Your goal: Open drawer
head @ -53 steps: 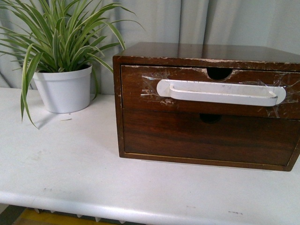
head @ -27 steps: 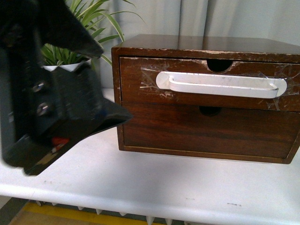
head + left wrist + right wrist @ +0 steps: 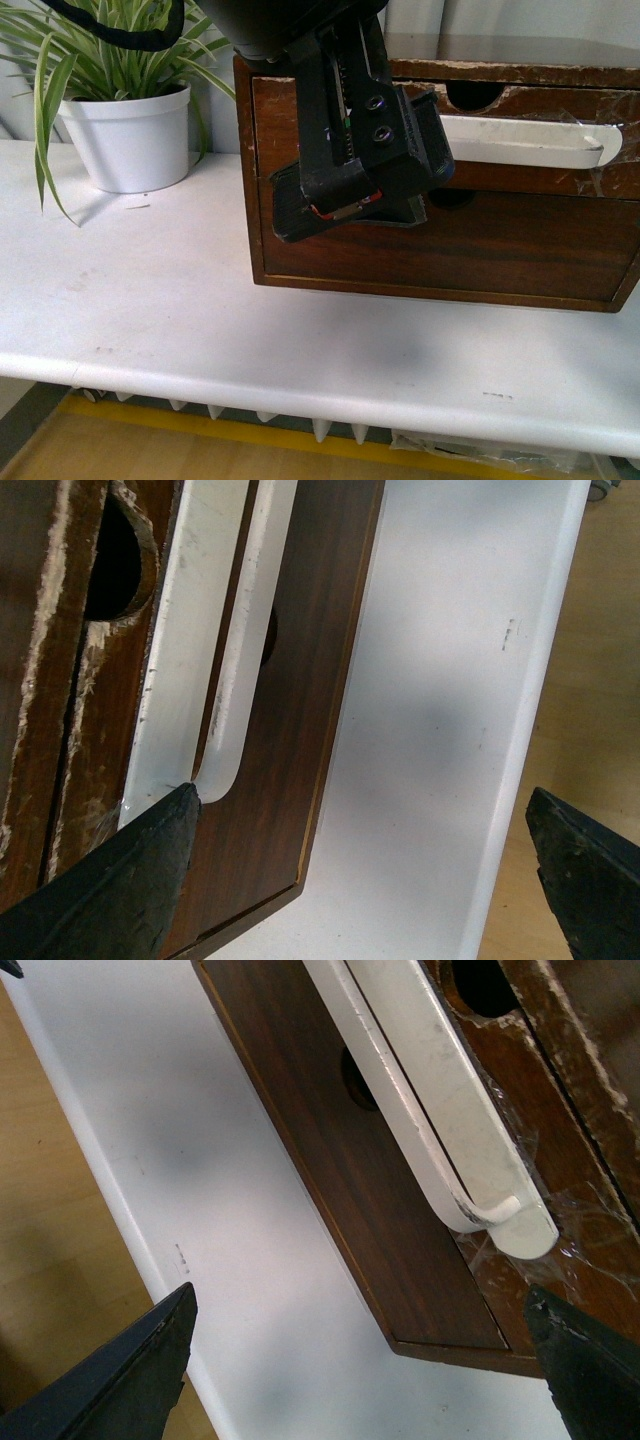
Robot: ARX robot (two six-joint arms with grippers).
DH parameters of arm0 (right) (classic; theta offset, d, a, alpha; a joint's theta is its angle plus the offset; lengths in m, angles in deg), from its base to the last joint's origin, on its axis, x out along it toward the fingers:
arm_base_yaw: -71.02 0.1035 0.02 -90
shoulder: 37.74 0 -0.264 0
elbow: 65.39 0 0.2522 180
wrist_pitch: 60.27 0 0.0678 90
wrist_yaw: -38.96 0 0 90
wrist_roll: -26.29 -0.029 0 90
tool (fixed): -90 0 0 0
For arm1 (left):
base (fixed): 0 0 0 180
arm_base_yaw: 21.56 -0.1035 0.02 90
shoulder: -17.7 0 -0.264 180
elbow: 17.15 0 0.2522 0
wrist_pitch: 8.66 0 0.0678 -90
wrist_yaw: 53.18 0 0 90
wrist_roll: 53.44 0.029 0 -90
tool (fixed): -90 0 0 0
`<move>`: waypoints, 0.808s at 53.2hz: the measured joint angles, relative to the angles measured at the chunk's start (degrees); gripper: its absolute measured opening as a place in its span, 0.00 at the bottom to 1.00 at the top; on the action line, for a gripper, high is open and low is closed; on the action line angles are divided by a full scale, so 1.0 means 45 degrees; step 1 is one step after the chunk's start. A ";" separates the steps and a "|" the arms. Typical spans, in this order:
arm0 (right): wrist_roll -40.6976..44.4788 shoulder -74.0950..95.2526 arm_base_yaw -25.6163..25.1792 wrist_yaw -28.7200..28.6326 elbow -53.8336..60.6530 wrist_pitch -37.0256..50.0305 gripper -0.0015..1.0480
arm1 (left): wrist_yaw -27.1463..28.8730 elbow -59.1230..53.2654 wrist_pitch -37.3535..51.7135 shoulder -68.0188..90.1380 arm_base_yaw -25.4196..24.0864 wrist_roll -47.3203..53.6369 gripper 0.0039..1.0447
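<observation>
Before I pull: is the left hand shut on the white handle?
No, the left hand is wide open, one fingertip by the end of the white handle.

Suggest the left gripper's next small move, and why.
Probably shift the left gripper until the white handle sits midway between its open jaws, before closing. In the left wrist view one fingertip is at the handle's end, the other off over the table; the drawer looks shut.

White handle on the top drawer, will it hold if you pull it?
The handle looks rigid, so it likely won't flex. Only crinkled clear tape seems to hold it to the drawer, so a hard pull may peel it off. A slow, straight pull seems safer.
</observation>
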State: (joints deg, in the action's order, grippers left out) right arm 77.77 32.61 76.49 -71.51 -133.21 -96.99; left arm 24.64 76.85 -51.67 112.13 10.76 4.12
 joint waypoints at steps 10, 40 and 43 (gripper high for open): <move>0.0282 0.0889 0.0257 0.0146 -0.0486 -0.0029 0.91 | -0.0092 0.0942 -0.0223 0.0865 0.0000 0.0272 0.94; 0.0155 0.2259 0.0495 0.0194 -0.1146 0.0617 0.91 | -0.0233 0.2560 -0.1166 0.2458 -0.0010 0.0534 0.94; 0.0083 0.2409 0.0520 0.0238 -0.1151 0.0704 0.91 | -0.0223 0.2715 -0.1190 0.2574 -0.0010 0.0544 0.94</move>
State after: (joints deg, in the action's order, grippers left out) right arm 78.14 43.45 78.83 -70.44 -138.39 -93.82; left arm 23.63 89.07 -57.03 123.72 10.71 6.57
